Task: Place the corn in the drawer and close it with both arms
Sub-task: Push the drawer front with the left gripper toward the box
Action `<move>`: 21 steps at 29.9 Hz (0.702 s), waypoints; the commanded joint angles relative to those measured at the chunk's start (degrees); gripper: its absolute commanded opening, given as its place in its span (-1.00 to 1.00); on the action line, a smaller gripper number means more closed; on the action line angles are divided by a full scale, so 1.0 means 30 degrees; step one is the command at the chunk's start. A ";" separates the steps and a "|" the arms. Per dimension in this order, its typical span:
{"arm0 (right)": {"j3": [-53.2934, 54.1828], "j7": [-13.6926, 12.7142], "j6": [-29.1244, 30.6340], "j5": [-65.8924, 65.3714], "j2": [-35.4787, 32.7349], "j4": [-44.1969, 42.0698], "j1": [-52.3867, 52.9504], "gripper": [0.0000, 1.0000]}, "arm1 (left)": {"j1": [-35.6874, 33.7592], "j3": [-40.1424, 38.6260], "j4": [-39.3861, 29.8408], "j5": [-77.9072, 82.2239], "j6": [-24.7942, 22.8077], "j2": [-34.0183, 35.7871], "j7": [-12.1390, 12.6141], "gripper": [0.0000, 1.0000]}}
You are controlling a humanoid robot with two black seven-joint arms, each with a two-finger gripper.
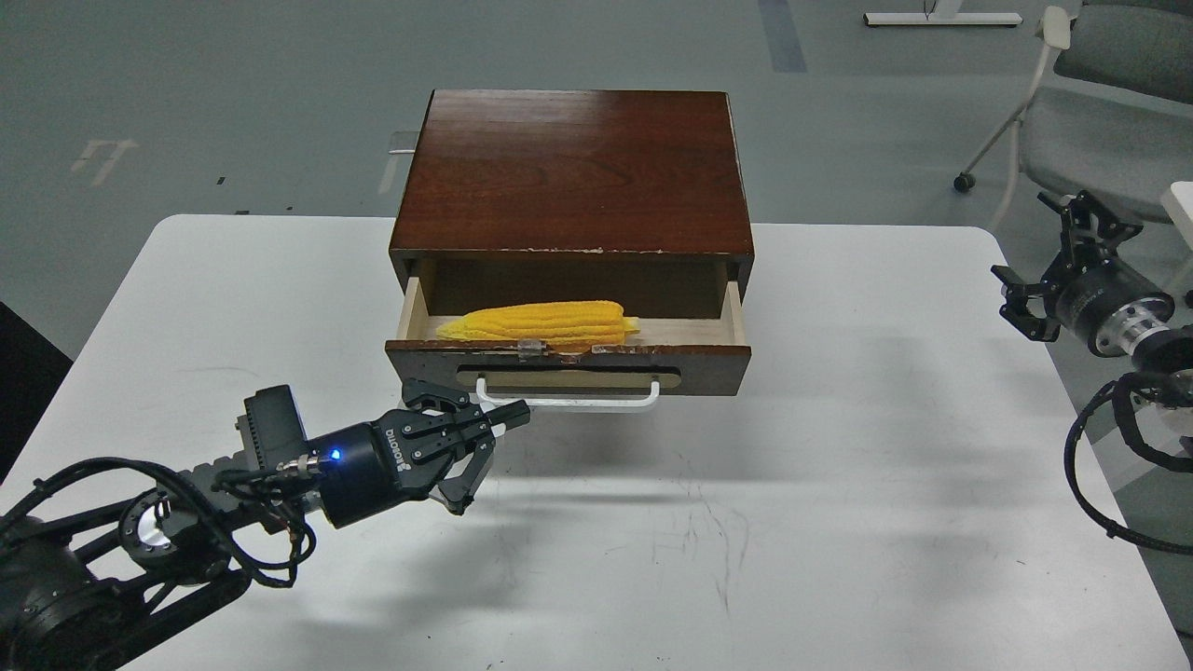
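The dark brown drawer [708,363] stands partly open in its wooden cabinet [578,168] on the white table [839,485]. The yellow corn [541,321] lies inside it on the pale wood, pointed end to the left. My left gripper [489,447] is closed, well above the table. Its upper finger reaches the left end of the white bar handle [578,403] at the drawer front. My right gripper [1044,266] is open and empty, raised off the table's right edge, far from the drawer.
A grey chair [1100,112] on wheels stands behind the table at the far right. My right arm's black cables [1109,447] hang by the table's right edge. Grey floor lies beyond the table.
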 commanded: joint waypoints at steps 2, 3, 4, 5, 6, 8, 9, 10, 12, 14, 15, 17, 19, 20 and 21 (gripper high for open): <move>-0.0001 -0.0013 -0.0001 0.0000 0.0031 0.0033 0.0004 0.92 | -0.0522 -0.0008 0.0404 -0.0001 0.0001 -0.0287 -0.0003 -1.00; -0.0001 0.0016 -0.0001 0.0000 0.0031 0.0033 -0.0025 0.92 | -0.0552 -0.0008 0.0492 -0.0001 0.0001 -0.0287 -0.0003 -1.00; -0.0001 0.0016 -0.0001 0.0000 0.0031 0.0004 -0.0025 0.92 | -0.0552 -0.0008 0.0551 -0.0001 0.0001 -0.0287 -0.0003 -1.00; -0.0001 0.0016 -0.0001 0.0000 0.0031 0.0033 -0.0025 0.92 | -0.0523 -0.0008 0.0755 -0.0001 0.0001 -0.0316 -0.0003 -1.00; -0.0001 0.0016 -0.0001 0.0000 0.0031 0.0004 -0.0025 0.92 | -0.0523 -0.0008 0.0873 -0.0001 0.0001 -0.0316 -0.0003 -1.00; -0.0001 -0.0013 -0.0001 0.0000 0.0031 0.0004 -0.0025 0.92 | -0.0552 -0.0008 0.1457 -0.0001 0.0001 -0.0782 -0.0003 -1.00; -0.0001 0.0016 -0.0001 0.0000 0.0002 0.0004 -0.0025 0.92 | -0.0581 -0.0008 0.1576 -0.0001 0.0001 -0.0959 -0.0003 -1.00; -0.0001 0.0016 -0.0001 0.0000 0.0002 0.0004 -0.0025 0.92 | -0.0611 -0.0008 0.1664 -0.0001 0.0001 -0.1135 -0.0003 -1.00; -0.0001 0.0016 -0.0001 0.0000 0.0002 0.0004 -0.0025 0.92 | -0.0699 -0.0008 0.1782 -0.0001 0.0001 -0.1487 -0.0003 -1.00; -0.0001 0.0016 -0.0001 0.0000 0.0002 0.0004 -0.0054 0.93 | -0.0728 0.0021 0.1753 -0.0001 0.0001 -0.1576 -0.0003 -1.00; -0.0030 0.0016 -0.0001 0.0000 0.0002 0.0004 -0.0054 0.92 | -0.0757 0.0021 0.1695 -0.0001 0.0001 -0.1576 -0.0003 -1.00; -0.0030 -0.0013 0.0058 0.0000 0.0002 -0.0143 -0.0084 0.93 | -0.0787 0.0021 0.1606 -0.0001 0.0001 -0.1488 -0.0003 -1.00; -0.0030 -0.0013 0.0117 0.0000 0.0031 -0.0668 -0.0113 0.92 | -0.0816 0.0050 0.1460 -0.0001 0.0001 -0.1342 -0.0003 -1.00; -0.0030 -0.0013 0.0117 0.0000 0.0060 -0.0728 -0.0142 0.93 | -0.0816 0.0050 0.1460 -0.0001 0.0001 -0.1342 -0.0003 -1.00; -0.0030 -0.0013 0.0146 0.0000 0.0060 -0.0729 -0.0142 0.93 | -0.0845 0.0108 0.1460 -0.0001 0.0001 -0.1284 -0.0003 -1.00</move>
